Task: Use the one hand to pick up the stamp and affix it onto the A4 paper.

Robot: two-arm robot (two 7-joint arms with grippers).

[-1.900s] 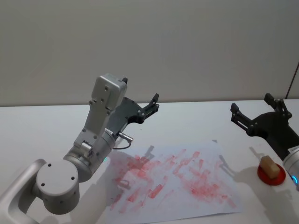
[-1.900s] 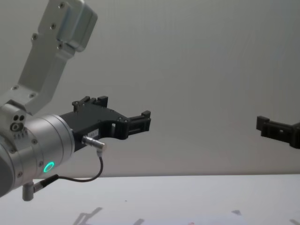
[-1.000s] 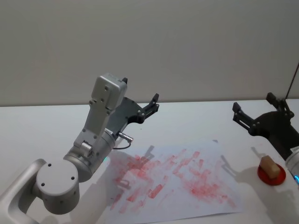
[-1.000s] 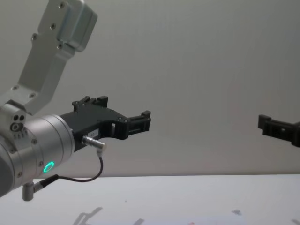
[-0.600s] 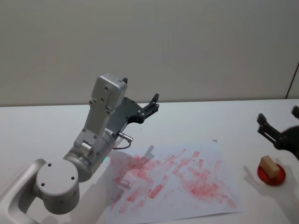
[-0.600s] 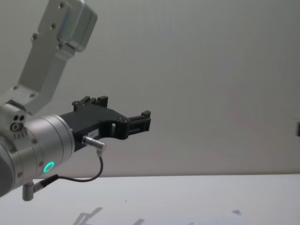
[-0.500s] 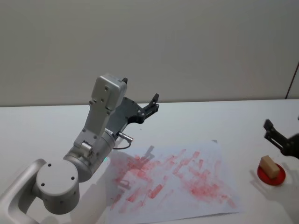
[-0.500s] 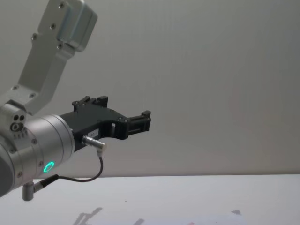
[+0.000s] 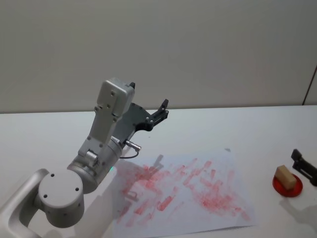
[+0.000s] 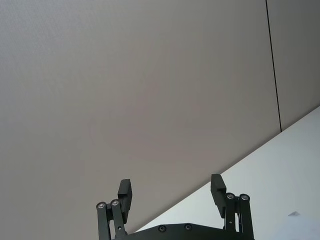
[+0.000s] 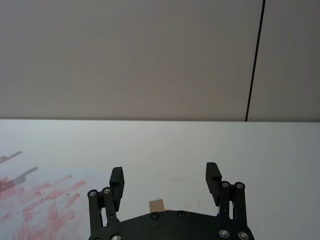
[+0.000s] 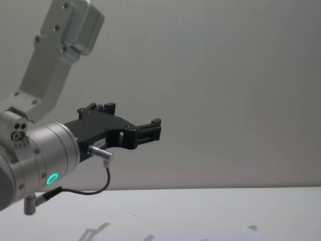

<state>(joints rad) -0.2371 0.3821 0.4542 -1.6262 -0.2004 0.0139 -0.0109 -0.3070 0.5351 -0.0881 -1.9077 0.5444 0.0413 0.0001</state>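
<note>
Right tool [image 11: 165, 176] stands with its jaws wide and holds nothing. In the head view it sits at the near right edge of the surface [image 9: 257, 129], just beside the stamp [image 9: 284, 174]. The stamp rests upright on a red dish [image 9: 288, 188], to the right of the A4 paper [image 9: 183, 191] and apart from it. Left tool [image 10: 170, 189] is parked, raised at the left, jaws also wide, well apart from the stamp.

Likely faults from this position:
- Off-centre closing. One finger would meet the stamp first and push it off the dish or tip it over.
- Low approach. A fingertip may catch the dish rim and drag the dish across the surface.
- Tilted grip. The stamp face would meet the paper unevenly and leave a partial mark.
- Thin sheet. The paper may slide or lift with the stamp on release.
</note>
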